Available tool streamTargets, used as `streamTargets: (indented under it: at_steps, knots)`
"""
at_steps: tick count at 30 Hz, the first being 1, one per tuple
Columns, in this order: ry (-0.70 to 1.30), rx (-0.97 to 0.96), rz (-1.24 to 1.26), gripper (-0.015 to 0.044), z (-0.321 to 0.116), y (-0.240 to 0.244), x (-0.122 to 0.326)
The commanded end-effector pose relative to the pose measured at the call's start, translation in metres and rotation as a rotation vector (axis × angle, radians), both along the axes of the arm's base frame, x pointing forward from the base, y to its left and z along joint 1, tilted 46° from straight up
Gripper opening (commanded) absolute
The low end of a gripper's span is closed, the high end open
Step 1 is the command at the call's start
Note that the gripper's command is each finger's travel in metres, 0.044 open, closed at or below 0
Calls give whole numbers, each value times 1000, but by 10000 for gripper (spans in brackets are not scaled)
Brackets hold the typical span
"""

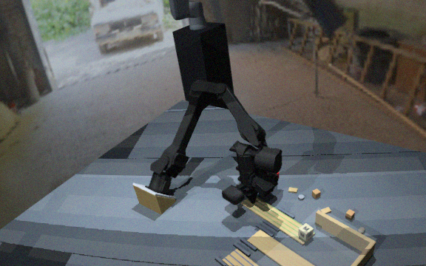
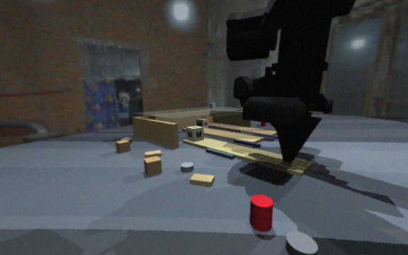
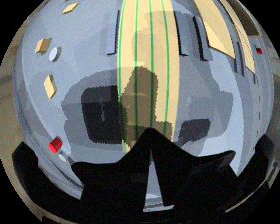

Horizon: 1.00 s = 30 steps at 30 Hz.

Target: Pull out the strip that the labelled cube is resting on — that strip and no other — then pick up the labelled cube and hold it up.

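Observation:
A pale cube marked M [image 1: 305, 232] [image 2: 195, 133] sits on the far end of a tan strip with green lines [image 1: 277, 219] [image 2: 246, 152] [image 3: 147, 43]. My gripper [image 1: 251, 201] [image 2: 290, 160] [image 3: 149, 132] is shut, with nothing between the fingers. Its closed tips press down on the near end of that strip. The cube is a strip's length away from the fingers. A second lettered cube [image 2: 202, 122] stands further back, on another strip.
A plain tan strip [image 1: 277, 249] and a blue-lined strip [image 1: 239, 258] lie beside it, with dark bars between. A wooden wall [image 1: 344, 232] [image 2: 156, 131] borders the cube's end. Small blocks [image 1: 316, 193] [image 2: 152, 165], a red cylinder [image 2: 261, 212] and a tan wedge [image 1: 153, 199] lie around.

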State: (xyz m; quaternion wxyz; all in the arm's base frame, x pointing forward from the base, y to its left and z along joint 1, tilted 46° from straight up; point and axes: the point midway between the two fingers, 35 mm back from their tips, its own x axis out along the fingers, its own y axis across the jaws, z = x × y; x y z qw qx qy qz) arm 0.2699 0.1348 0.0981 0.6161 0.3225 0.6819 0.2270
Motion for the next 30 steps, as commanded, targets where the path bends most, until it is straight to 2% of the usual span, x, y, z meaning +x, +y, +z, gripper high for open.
streamTargets:
  at_steps: [1,30]
  knots:
    - [28,0,19,0,-3,6,-14]
    - [31,1,19,0,3,8,-56]
